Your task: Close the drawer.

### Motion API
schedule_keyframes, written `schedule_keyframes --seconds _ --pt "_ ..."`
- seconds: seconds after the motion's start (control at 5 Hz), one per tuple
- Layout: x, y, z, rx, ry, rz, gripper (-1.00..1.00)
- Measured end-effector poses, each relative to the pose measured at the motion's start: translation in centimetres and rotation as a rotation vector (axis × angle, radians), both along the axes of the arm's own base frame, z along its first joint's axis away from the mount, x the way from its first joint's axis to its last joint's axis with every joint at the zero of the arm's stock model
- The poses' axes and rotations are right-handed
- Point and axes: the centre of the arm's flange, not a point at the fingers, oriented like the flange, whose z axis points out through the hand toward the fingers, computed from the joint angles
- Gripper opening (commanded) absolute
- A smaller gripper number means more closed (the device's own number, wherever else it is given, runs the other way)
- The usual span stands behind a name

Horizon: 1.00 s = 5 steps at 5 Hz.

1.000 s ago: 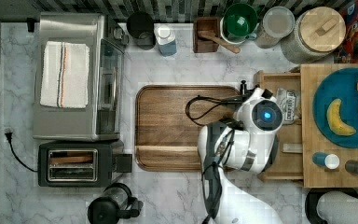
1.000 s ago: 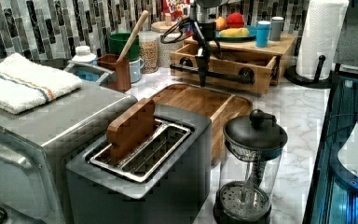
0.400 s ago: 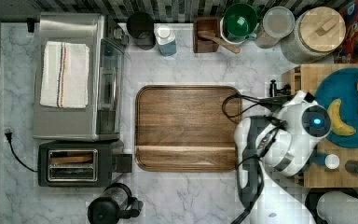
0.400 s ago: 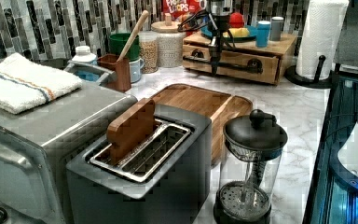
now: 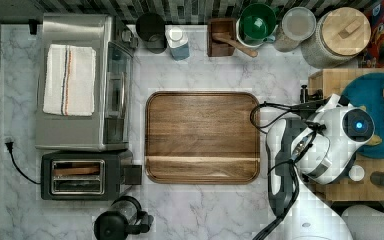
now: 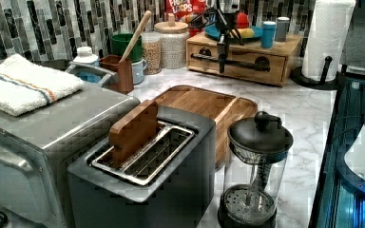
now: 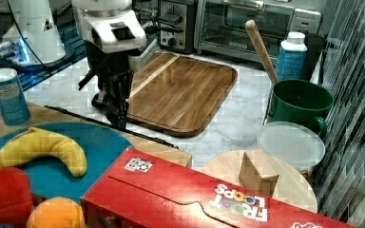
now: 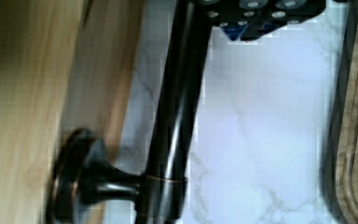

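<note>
Wood-fronted drawer point(image 6: 240, 62) looks rigid; push on its dark bar handle point(image 8: 175, 116); your gripper point(image 6: 222, 51) jaws are shut.

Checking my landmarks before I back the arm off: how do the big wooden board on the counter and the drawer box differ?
The wooden board is dark brown, flat and rounded-cornered, lying bare on the marble; the drawer box is pale, taller and square-edged. The box carries a blue plate on top and a dark bar handle across its front; the board has neither. Both are wood.

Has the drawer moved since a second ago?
Yes. In the left view the drawer has slid back away from the cutting board, now flush under the butcher-block slab.
</note>
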Motion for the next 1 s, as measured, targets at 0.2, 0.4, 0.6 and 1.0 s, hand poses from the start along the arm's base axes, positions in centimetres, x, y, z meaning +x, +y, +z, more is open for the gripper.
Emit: schedule_keyframes --seconds 0.2,0.4,0.6,1.0 --pt "0.57 -0.15 -0.07 0.012 0.032 0.025 -1.00" --pt "0.69 -0.17 -0.23 0.012 0.025 0.019 -1.00" --pt "0.77 -0.12 -0.22 0.011 0.027 0.025 -1.00" --pt "0.89 -0.19 -0.26 0.016 0.029 0.020 -1.00"
